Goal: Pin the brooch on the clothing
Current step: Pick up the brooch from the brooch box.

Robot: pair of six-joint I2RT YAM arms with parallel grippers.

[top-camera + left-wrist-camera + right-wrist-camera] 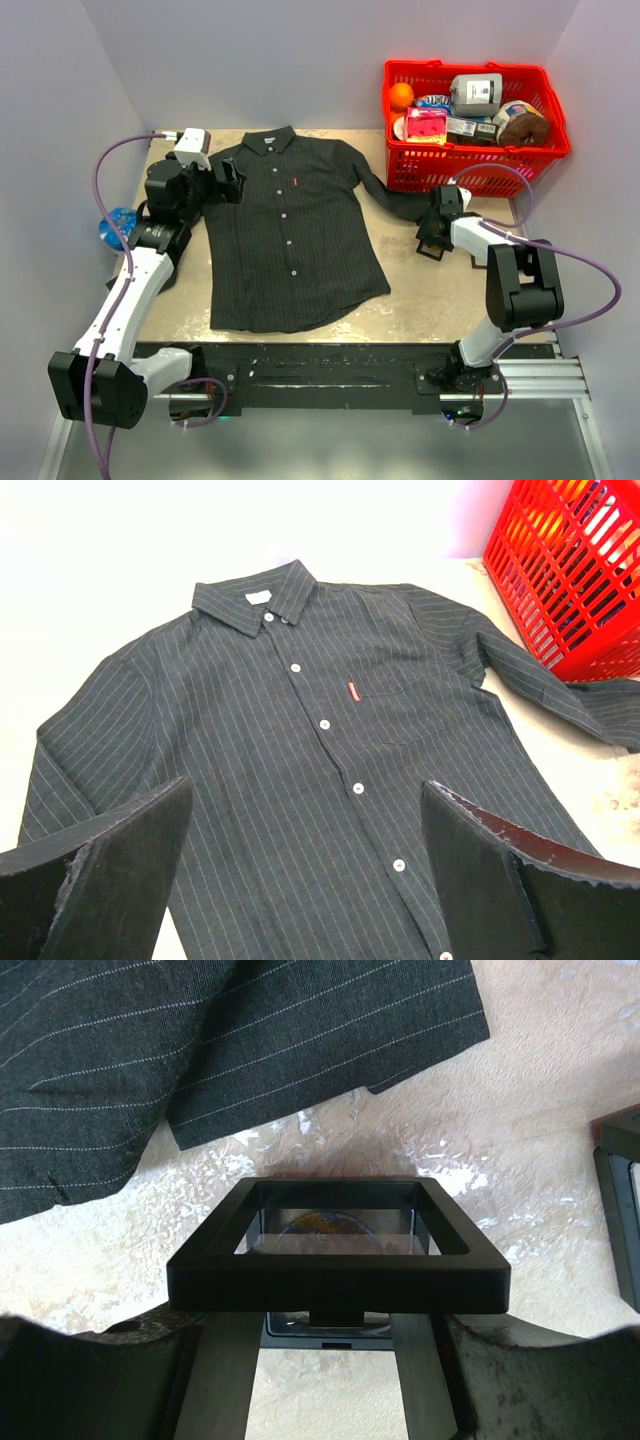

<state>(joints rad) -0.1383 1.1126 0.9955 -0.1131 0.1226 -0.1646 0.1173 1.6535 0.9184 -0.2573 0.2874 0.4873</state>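
The clothing (285,240), a dark pinstriped shirt with pale buttons and a tiny red chest tag, lies flat and face up on the table. The left wrist view shows its front (300,740). My left gripper (232,180) hovers by its right shoulder, jaws wide open with only fabric below them (305,860). To the right of the shirt's sleeve cuff (330,1040), my right gripper (437,235) is low over the table. A small black frame case (340,1280) stands open between its fingers (230,1380). The brooch (325,1225), round, blue and orange, shows inside the case.
A red basket (400,165) full of groceries stands at the back right, close to the sleeve; the left wrist view has it too (570,570). A second black frame (620,1210) lies just right of the case. A blue disc (115,228) sits beyond the table's left edge.
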